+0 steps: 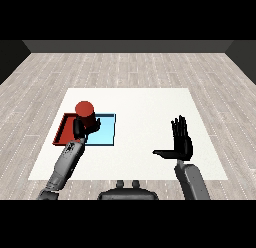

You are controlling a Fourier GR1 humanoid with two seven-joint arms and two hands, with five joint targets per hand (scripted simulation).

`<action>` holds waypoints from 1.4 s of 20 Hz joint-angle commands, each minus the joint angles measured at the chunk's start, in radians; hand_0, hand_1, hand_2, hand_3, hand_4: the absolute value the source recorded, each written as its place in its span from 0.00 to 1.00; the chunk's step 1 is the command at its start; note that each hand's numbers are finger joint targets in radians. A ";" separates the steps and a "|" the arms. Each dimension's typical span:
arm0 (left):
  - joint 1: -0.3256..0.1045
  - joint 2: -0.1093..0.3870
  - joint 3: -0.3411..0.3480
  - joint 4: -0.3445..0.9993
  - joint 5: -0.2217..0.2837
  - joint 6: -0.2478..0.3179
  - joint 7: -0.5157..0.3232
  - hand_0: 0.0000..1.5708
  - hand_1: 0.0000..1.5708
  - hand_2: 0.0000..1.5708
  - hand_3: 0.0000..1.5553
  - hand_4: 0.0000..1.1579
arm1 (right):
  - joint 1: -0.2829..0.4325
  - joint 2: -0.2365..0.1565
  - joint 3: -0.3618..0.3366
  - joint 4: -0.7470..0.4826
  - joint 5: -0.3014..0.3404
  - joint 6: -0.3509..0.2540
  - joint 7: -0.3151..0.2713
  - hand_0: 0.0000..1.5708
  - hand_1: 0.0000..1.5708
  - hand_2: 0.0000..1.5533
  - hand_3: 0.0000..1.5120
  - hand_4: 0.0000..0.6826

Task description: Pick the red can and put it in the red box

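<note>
Red tray (61, 132) lies at the left of the frame on the white table (140, 104), touching the light blue tray (106, 135) on its right. Above the line where the two meet, the left hand (80, 127) has its fingers curled round the red can (85, 114), which stands upright in the hand. Whether the can touches either tray cannot be told. Well to the right of centre, the right hand (183, 143) is raised, fingers straight and pointing up, thumb spread wide towards the left, holding nothing.
</note>
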 commanded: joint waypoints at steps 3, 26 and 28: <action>-0.012 0.176 0.068 0.164 -0.071 -0.030 0.060 1.00 1.00 0.98 0.94 0.97 | 0.057 -0.006 -0.045 0.042 -0.040 0.057 -0.052 0.00 0.00 0.00 0.00 0.00; -0.318 0.154 0.022 1.185 -0.282 -0.241 0.183 0.00 0.00 0.00 0.00 0.48 | -0.126 0.056 -0.078 0.321 0.011 0.051 -0.127 0.00 0.00 0.00 0.00 0.00; -0.345 0.184 -0.008 1.218 -0.316 -0.301 0.215 0.00 0.00 0.00 0.00 0.00 | -0.130 0.054 -0.104 0.335 -0.002 0.059 -0.153 0.00 0.00 0.00 0.00 0.00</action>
